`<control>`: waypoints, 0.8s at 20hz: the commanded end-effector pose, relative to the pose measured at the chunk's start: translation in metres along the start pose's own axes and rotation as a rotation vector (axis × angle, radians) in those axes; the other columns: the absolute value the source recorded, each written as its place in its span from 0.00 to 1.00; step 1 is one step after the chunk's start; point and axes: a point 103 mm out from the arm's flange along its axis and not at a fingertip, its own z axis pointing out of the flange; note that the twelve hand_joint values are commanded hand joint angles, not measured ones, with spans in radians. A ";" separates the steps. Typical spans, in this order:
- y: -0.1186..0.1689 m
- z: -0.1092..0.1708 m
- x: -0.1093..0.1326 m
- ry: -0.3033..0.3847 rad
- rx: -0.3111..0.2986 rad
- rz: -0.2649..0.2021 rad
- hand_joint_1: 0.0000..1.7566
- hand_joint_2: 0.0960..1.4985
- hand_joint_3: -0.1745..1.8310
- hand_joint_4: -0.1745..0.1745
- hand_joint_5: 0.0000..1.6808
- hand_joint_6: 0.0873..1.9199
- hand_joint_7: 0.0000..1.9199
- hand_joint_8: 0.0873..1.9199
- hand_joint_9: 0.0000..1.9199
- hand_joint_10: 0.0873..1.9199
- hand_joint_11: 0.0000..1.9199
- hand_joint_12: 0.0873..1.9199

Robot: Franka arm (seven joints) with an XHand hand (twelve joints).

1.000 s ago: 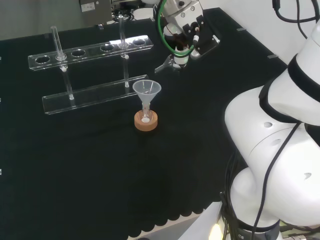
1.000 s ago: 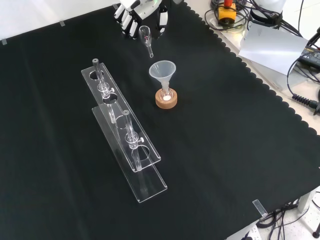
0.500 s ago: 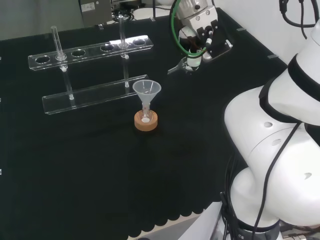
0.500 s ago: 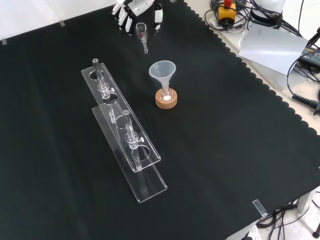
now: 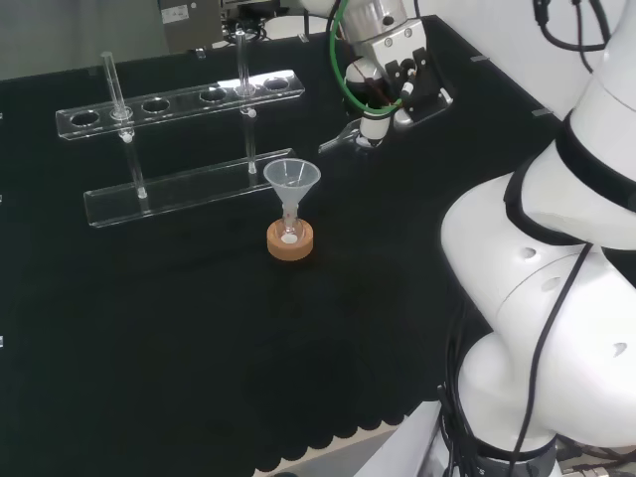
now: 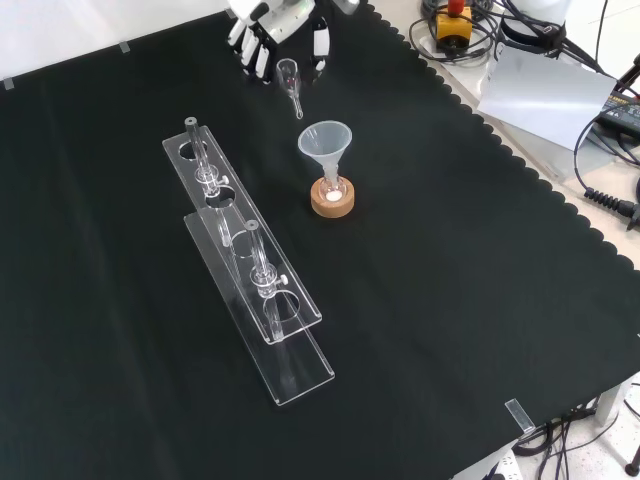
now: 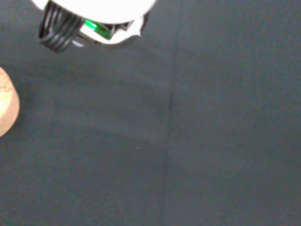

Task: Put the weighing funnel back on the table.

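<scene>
Listing what I have on the black cloth (image 6: 480, 300), item by item.

1. My hand (image 6: 278, 20). At the top edge of the front view; in the head view it is beyond the funnel and to its right. Its fingers (image 6: 250, 50) and thumb curl downward and pinch the wide end of item 2.

2. Weighing funnel (image 6: 291, 84). One small clear piece, grasped by my hand at its scoop end. In the front view its short stem slants down out of the hand toward the big funnel; in the head view (image 5: 343, 136) the stem points left. The stem tip is well clear of the cloth. It is near the big funnel, not touching it.

3. Funnel (image 6: 325, 140). Cone-shaped, mouth up, with its stem in a small flask (image 6: 331, 192).

4. Cork ring (image 6: 332, 203). Stand under that flask; its edge also shows in the wrist view (image 7: 7, 109).

5. Rack (image 6: 262, 300). Clear plastic, two long tiers, the upper one pierced with round holes and carried on upright clear rods (image 5: 111, 84). It lies just left of the funnel in the front view.

6. My arm's white links (image 5: 537, 268). At the right of the head view.
</scene>
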 end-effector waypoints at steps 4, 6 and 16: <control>0.031 0.004 -0.028 0.132 -0.142 0.021 0.62 0.40 0.49 0.98 0.65 0.53 0.29 0.31 0.40 0.24 0.20 0.67; 0.034 0.003 -0.031 0.144 -0.157 0.024 0.62 0.41 0.49 0.98 0.65 0.53 0.29 0.31 0.40 0.24 0.20 0.67; 0.044 0.009 -0.037 0.163 -0.156 0.028 0.62 0.41 0.49 0.95 0.65 0.53 0.29 0.31 0.40 0.24 0.20 0.67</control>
